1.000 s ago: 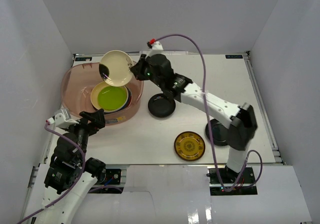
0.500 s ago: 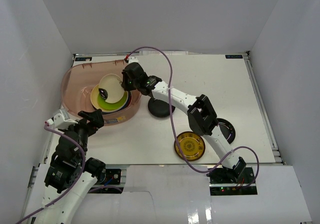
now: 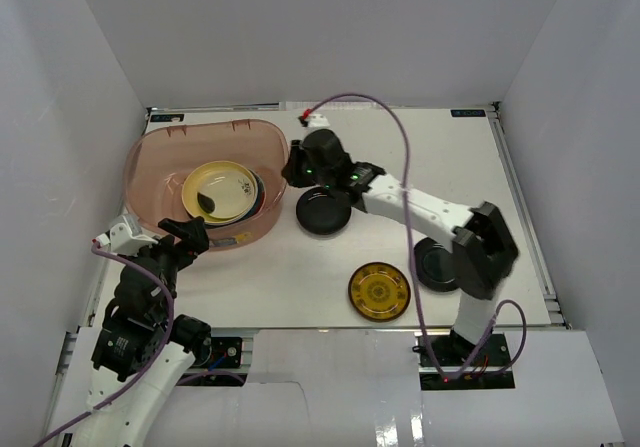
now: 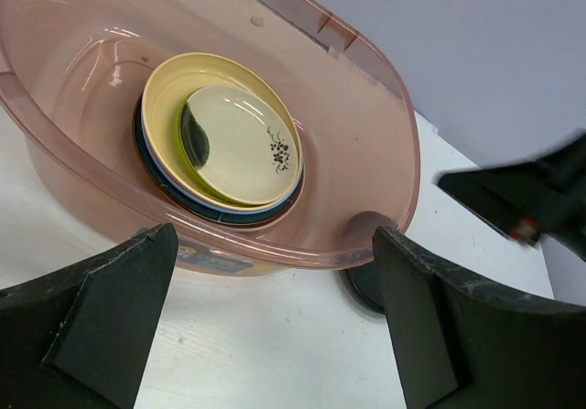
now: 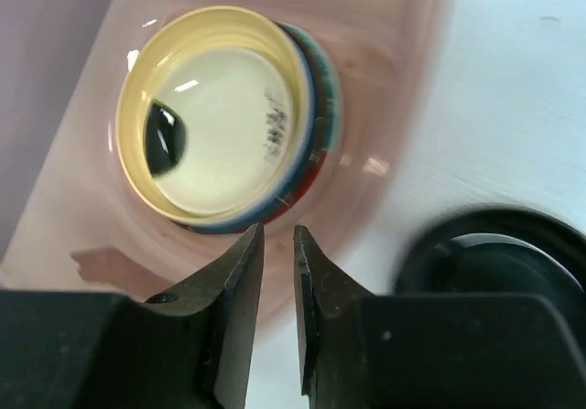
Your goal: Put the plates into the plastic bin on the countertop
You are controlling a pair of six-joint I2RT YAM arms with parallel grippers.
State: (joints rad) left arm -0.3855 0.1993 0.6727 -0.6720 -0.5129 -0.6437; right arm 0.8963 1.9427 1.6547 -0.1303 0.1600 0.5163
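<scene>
Right pincer (image 5: 277, 235): jaws a narrow slit apart, empty, poised above the bin (image 5: 394, 61) wall. Beyond its tips the cream plate (image 5: 220, 116) lies flat, face up, nested atop the stack inside, likely to save room. It is round, so has no long axis; its dark blot faces away from the pincer. Beside the pincer, outside the bin, sits a black plate (image 5: 499, 253). Left pincer (image 4: 275, 244): wide open, empty.

Top external: high at the near edge, looking down on the countertop (image 3: 520, 167).
Left wrist: low, close, plastic bin (image 4: 366, 116) ahead of left claw (image 4: 275, 235).
Right wrist: close above, bin beyond right claw (image 5: 277, 235).
Shared: stacked plates (image 4: 233, 144).
</scene>
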